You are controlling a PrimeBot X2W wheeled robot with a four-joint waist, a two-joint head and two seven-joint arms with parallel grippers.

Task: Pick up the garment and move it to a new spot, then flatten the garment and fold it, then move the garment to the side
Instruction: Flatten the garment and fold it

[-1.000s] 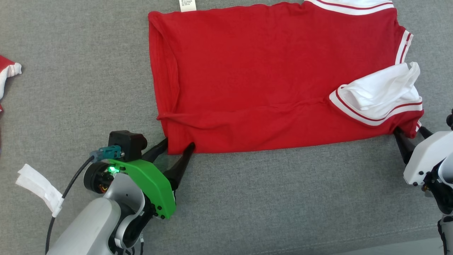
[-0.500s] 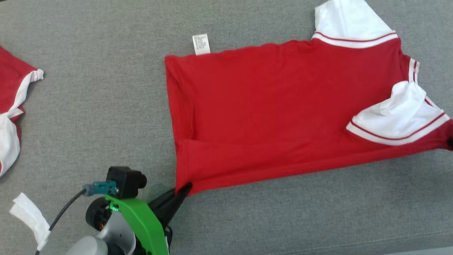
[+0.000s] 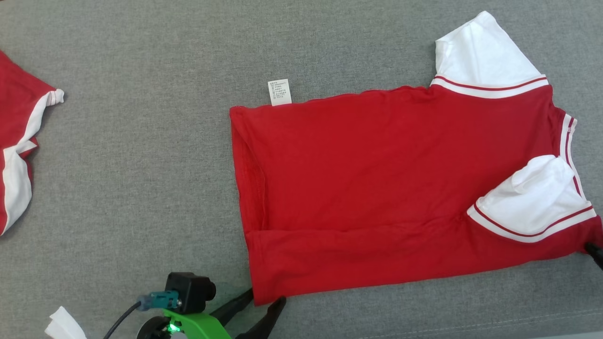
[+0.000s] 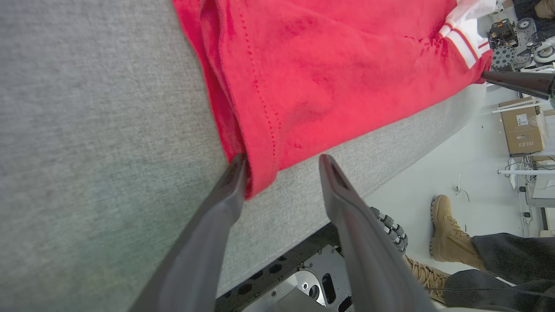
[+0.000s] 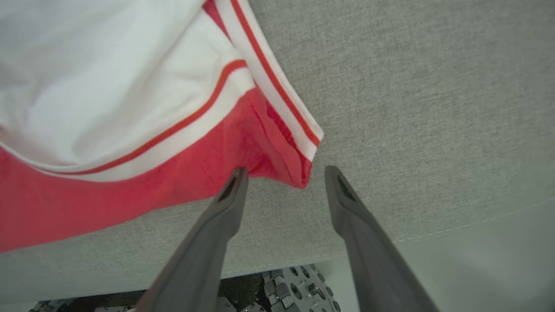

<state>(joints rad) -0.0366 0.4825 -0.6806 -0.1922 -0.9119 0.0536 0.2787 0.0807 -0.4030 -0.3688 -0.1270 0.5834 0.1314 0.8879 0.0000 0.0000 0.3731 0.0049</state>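
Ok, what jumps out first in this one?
A red shirt with white sleeves lies flat on the grey surface, centre-right. The left hand and right hand stand open at its two near corners. Another red-and-white garment lies at the far left edge.

Grey fabric bench [image 3: 141, 188] carried a red garment [image 3: 377, 188] w/ white sleeves, spread mostly flat. A 2nd red-and-white garment [image 3: 19, 141] lay well left of the red garment, apart. White care label [image 3: 279, 92] lay at its far edge.
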